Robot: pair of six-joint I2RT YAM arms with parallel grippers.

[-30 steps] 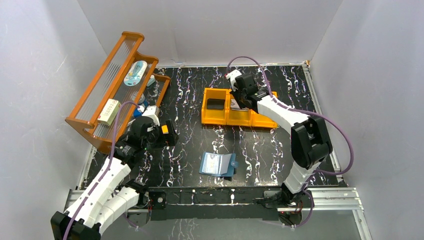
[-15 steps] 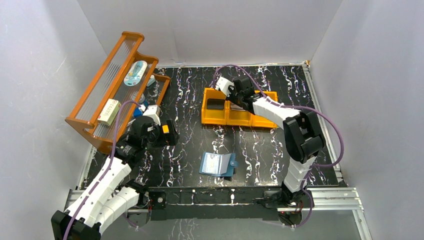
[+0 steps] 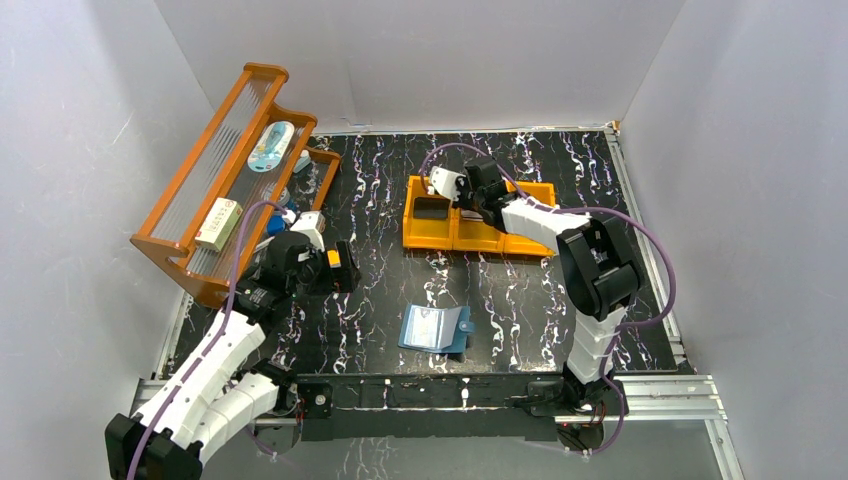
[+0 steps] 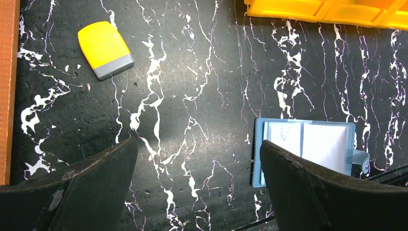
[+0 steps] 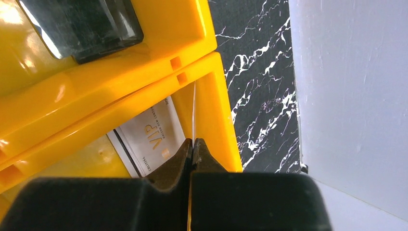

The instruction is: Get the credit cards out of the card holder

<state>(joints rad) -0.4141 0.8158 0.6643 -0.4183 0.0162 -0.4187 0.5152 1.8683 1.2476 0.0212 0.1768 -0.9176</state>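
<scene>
Pinching a thin card (image 5: 194, 110) edge-on, the right gripper (image 5: 192, 144) has its jaws closed on it above the middle compartment of the orange bin (image 5: 96, 91), which sits toward the far edge of the worktop. A second card (image 5: 151, 137), printed VIP, lies flat in that compartment. A dark flat item (image 5: 82, 24) occupies the neighbouring one. The card holder (image 4: 308, 147) lies open by the near edge, about midway along. The left gripper (image 4: 197, 147) hangs over the worktop's left side, jaws wide, holding nothing. A yellow block (image 4: 106, 49) lies well apart from the holder.
</scene>
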